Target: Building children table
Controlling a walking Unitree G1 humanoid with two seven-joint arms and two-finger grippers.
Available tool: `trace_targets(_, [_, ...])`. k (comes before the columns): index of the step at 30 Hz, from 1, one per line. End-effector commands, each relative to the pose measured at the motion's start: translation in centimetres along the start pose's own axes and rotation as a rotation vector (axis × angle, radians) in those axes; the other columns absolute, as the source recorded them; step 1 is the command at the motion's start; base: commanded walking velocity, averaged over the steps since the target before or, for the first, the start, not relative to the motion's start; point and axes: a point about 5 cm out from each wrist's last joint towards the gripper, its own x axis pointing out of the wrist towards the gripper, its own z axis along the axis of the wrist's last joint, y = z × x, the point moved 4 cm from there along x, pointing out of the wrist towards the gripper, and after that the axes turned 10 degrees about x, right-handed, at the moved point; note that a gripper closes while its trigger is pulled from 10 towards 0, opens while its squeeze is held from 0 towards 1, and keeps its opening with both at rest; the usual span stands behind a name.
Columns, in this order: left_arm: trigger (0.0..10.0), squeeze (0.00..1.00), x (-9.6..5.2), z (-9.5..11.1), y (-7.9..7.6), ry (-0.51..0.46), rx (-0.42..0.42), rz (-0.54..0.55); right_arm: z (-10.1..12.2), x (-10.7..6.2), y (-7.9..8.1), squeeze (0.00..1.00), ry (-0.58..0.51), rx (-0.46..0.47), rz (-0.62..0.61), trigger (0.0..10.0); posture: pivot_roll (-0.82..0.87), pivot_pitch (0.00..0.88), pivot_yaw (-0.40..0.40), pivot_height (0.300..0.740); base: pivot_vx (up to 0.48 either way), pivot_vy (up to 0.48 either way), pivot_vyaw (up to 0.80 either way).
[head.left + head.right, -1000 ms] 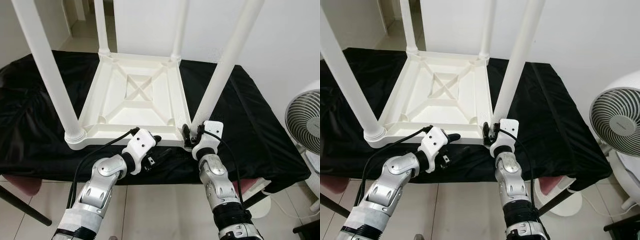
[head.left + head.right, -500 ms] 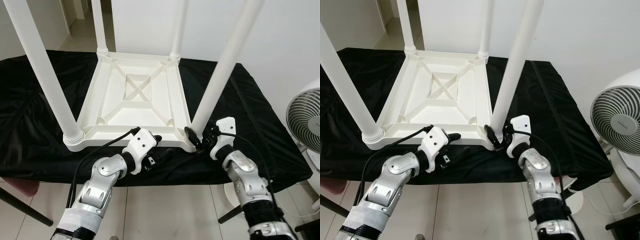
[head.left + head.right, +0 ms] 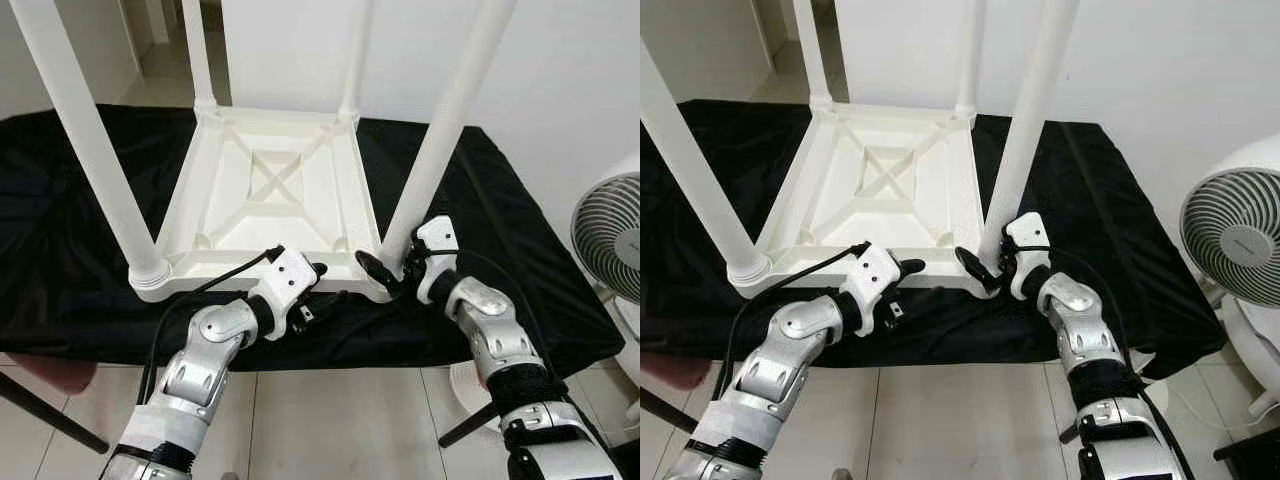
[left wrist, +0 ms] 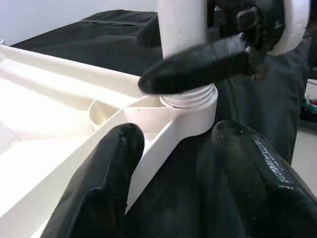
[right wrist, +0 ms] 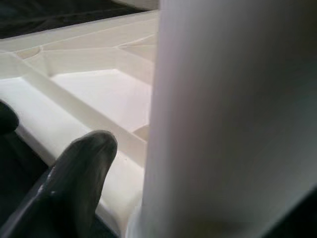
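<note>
My right gripper stood open around the near-right leg (image 3: 440, 150) at its base, likely to screw it into its socket. My left gripper (image 3: 312, 278), fingers spread, straddled the tabletop (image 3: 270, 190) rim at its near edge to steady it. The tabletop lay upside down mid-cloth (image 3: 520, 250), legs up.

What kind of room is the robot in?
Probably a room in a home. A black cloth covers a work table, an upside-down white children's table lies on it, and a white fan stands on the tiled floor.
</note>
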Motion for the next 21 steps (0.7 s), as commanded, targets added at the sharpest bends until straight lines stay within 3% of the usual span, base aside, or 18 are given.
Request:
trace_targets(1, [10.0, 0.00, 0.2, 0.1, 0.3, 0.008, 0.006, 0.034, -0.6, 0.4, 0.2, 0.00, 0.030, -0.008, 0.013, 10.0, 0.11, 0.000, -0.018, 0.740, 0.000, 0.000, 0.00])
trace_targets(2, [10.0, 0.00, 0.2, 0.1, 0.3, 0.008, 0.006, 0.034, -0.9, 0.5, 0.4, 0.00, 0.046, -0.013, 0.029, 3.0, 0.12, 0.000, -0.022, 0.740, 0.000, 0.000, 0.00])
trace_targets(3, [10.0, 0.00, 0.2, 0.1, 0.2, 0.008, 0.006, 0.034, -1.2, 0.5, 0.6, 0.00, 0.056, 0.004, 0.043, 0.0, 0.12, 0.000, -0.024, 0.740, 0.000, 0.000, 0.00])
trace_targets(13, [10.0, 0.00, 0.1, 0.0, 0.2, 0.011, 0.005, 0.037, -2.2, 0.1, 0.6, 0.00, 0.082, 0.023, 0.056, 0.0, 0.12, 0.000, -0.026, 0.740, 0.000, 0.000, 0.00])
trace_targets(21, [10.0, 0.00, 0.2, 0.0, 0.1, 0.008, 0.004, 0.035, -2.8, -0.1, -1.3, 0.00, 0.069, 0.082, -0.141, 0.0, 0.12, 0.000, -0.030, 0.740, 0.000, 0.000, 0.00])
